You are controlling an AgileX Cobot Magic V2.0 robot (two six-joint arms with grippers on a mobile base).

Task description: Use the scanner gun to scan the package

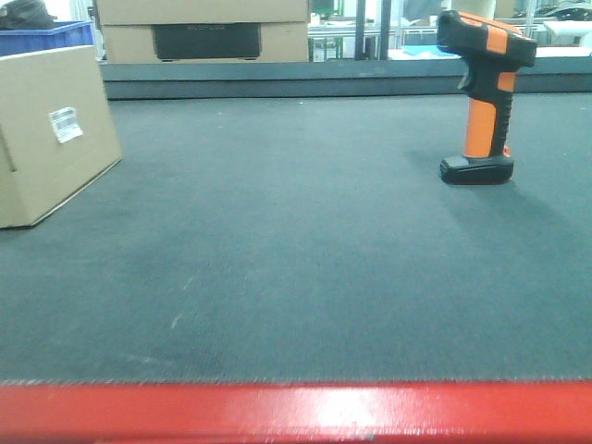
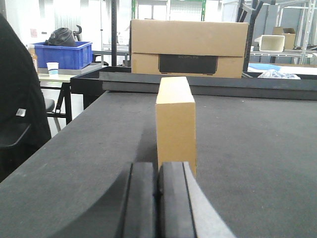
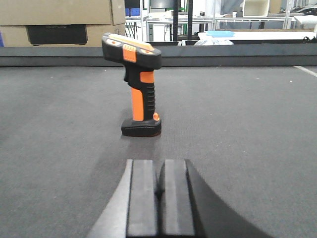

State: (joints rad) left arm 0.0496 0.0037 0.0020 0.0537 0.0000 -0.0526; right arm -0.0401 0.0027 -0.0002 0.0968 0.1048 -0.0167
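- Closest in each wrist view, the left gripper (image 2: pixel 158 171) and the right gripper (image 3: pixel 161 168) have their pads pressed together on nothing, low over the dark mat (image 1: pixel 296 268).
- The scanner gun (image 3: pixel 141 89) stands upright on its flat foot, far right on the mat, straight ahead of the right gripper and well apart from it.
- It looks rigid, light and top-heavy, so a nudge to the head could tip it. The ribbed orange handle between head and foot seems the place to grip.
- The package (image 1: pixel 55 139) stands at the left, ahead of the left gripper. It is stiff cardboard, and its white label (image 1: pixel 65 124) faces the front camera.
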